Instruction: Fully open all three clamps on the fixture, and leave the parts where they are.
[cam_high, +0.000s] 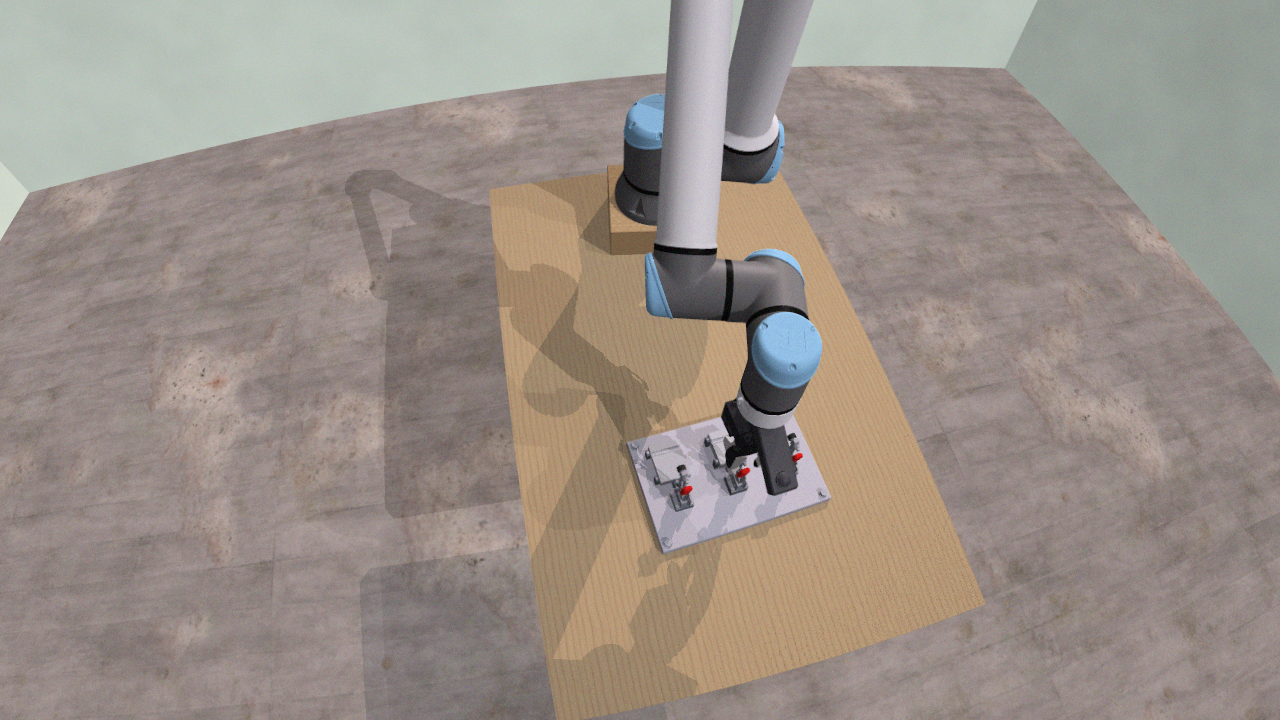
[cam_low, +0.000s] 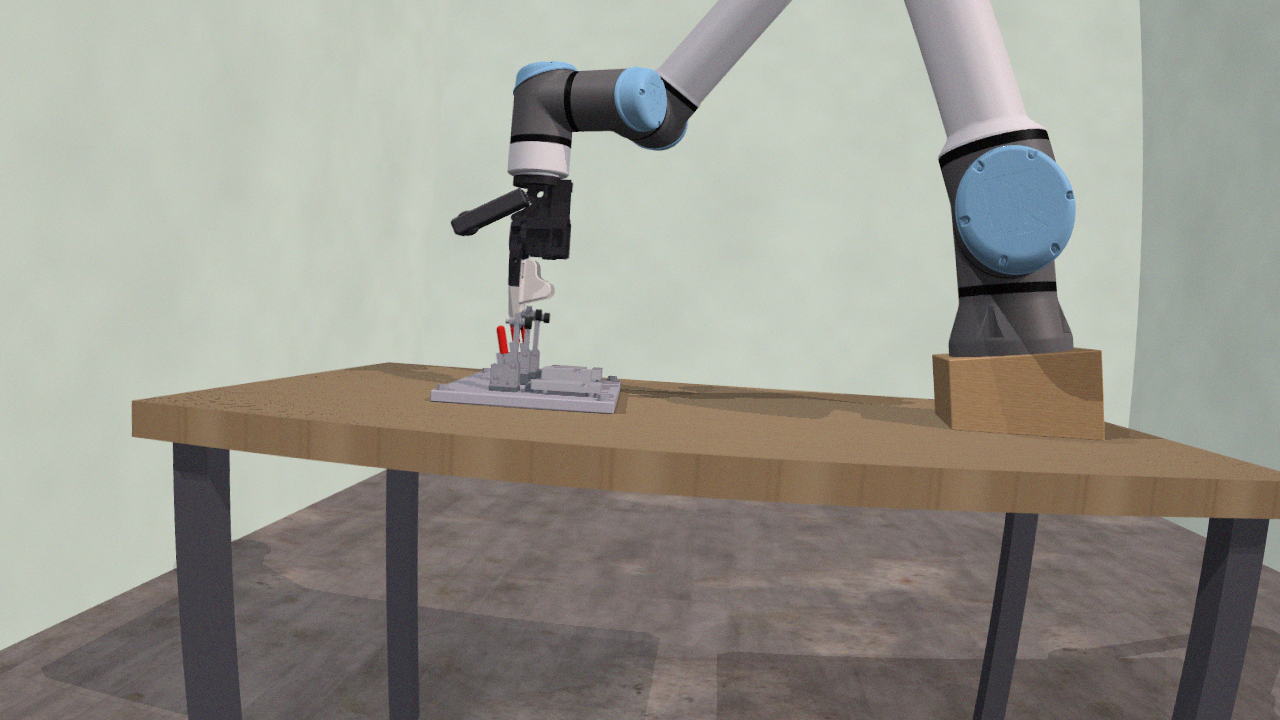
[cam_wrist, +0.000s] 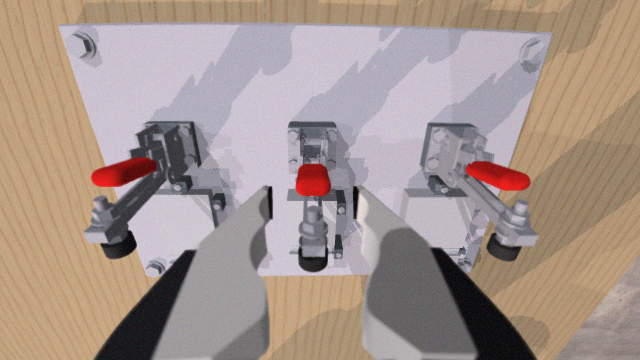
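A grey fixture plate (cam_wrist: 350, 65) (cam_high: 707, 528) (cam_low: 537, 400) lies on the wooden table and carries three toggle clamps with red handles. In the wrist view these are the left clamp (cam_wrist: 123, 171), the middle clamp (cam_wrist: 312, 180) and the right clamp (cam_wrist: 497, 176). Their arms with black rubber pads stand raised off the plate, toward the wrist camera. Pale flat parts (cam_wrist: 165, 220) (cam_wrist: 430, 220) lie on the plate below the clamps. My gripper (cam_wrist: 312, 188) (cam_low: 519, 308) (cam_high: 741, 452) hangs straight above the middle clamp. It is open, one finger on each side of the middle red handle, with a gap to each.
The arm's base stands on a wooden block (cam_low: 1020, 394) (cam_high: 626, 234) at the far end of the table (cam_low: 716, 447). The fixture sits near the other end, a little in from the table's edges.
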